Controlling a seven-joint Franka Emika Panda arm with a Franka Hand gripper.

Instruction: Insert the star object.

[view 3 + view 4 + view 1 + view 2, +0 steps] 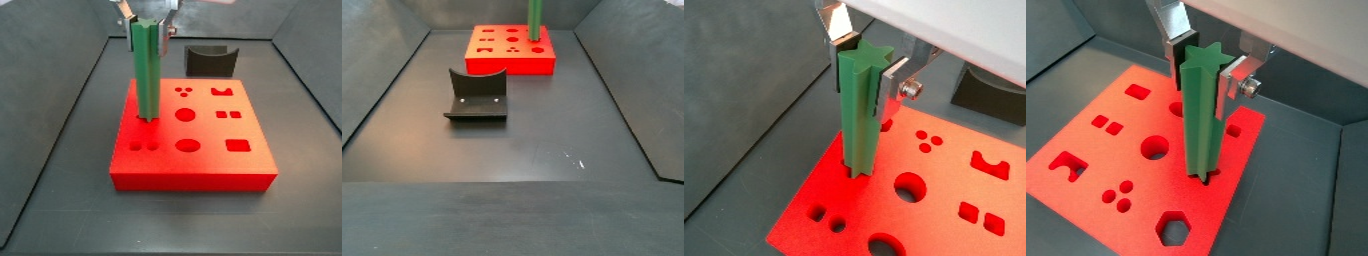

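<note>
The star object (859, 110) stands upright with its lower end at the mouth of a hole of the red block (938, 215), near one edge of the block, and you can see its star-shaped top end in both wrist views (1201, 115). Your gripper (1207, 55) sits at the top of the green bar, its silver fingers (1170, 22) on either side of the upper end; the jaws look closed on the bar, though in a wrist view one finger (839, 22) seems only to reach the top corner, so you cannot be sure how firm the hold is. In a side view the bar (146, 70) rises well above the block (201, 160), with the gripper (147, 14) at the upper edge of the picture. The block's top face shows round, square and other shaped cut-outs. The dark grey curved piece (207, 60) rests on the floor beyond the block, apart from it; in a side view it (477, 95) lies nearer the camera, with the block (512, 52) and the bar (536, 22) behind.
</note>
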